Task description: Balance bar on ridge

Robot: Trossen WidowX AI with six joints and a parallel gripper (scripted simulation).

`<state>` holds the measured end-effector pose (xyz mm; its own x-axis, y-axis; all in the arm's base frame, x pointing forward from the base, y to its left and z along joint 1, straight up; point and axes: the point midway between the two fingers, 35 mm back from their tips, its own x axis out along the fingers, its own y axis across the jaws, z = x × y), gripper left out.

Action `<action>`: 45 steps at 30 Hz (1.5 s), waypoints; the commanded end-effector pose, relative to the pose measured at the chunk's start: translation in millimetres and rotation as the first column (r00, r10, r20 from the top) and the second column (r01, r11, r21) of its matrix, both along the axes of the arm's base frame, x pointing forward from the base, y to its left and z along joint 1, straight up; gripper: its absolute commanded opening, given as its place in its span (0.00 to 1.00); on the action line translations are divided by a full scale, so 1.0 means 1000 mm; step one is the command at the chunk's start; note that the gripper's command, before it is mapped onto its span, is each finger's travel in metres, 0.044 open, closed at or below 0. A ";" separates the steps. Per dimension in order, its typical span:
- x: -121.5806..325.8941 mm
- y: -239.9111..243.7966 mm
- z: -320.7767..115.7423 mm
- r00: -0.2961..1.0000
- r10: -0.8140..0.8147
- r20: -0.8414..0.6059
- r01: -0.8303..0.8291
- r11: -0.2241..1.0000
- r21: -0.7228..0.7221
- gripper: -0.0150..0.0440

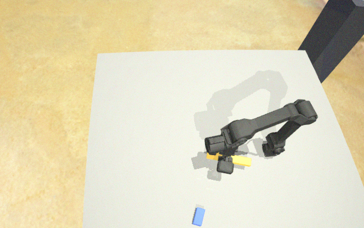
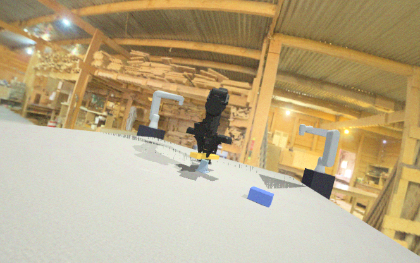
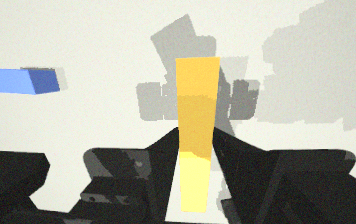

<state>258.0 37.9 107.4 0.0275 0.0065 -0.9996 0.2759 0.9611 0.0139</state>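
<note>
Gripper (image 2: 206, 155) is clamped on the yellow bar (image 1: 241, 160), fingers partly closed around its middle section, bar held crosswise to the jaws. In the wrist view the bar (image 3: 197, 135) runs straight out from between the two dark fingers, both of its long edges visible, far end free over the table (image 3: 90, 45).

Exterior view: the bar (image 2: 204, 155) sits roughly level and just above the pale blue ridge (image 2: 202, 166); whether it touches the ridge top cannot be told at this size. Both bar ends look to be off the table (image 2: 95, 196). In the top view the ridge is hidden under the wrist and gripper (image 1: 225, 161).

Room: the arm (image 1: 263, 123) works in the right half of the table (image 1: 142, 109), its base (image 1: 272, 149) close behind the bar's right end. The table's right edge is near the elbow; the left half and far side are open surface, apart from the arm's shadow. A blue block (image 1: 198, 216) lies near the front edge, well apart from the bar; it shows in the exterior view (image 2: 260, 196) and at the left of the wrist view (image 3: 30, 81). A dark post (image 1: 333, 35) stands off the table's far right corner.
</note>
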 end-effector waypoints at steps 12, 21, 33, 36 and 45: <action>0.000 0.000 -0.001 1.000 -0.004 0.000 0.004 1.000 -0.002 0.25; 0.000 0.000 -0.001 1.000 -0.004 0.000 0.004 1.000 -0.002 0.25; 0.000 0.000 -0.002 1.000 -0.004 0.000 0.004 1.000 -0.002 0.25; 0.000 0.000 -0.003 1.000 -0.004 0.000 0.004 1.000 -0.002 0.25; 0.000 0.000 -0.003 1.000 -0.004 0.000 0.004 1.000 -0.002 0.25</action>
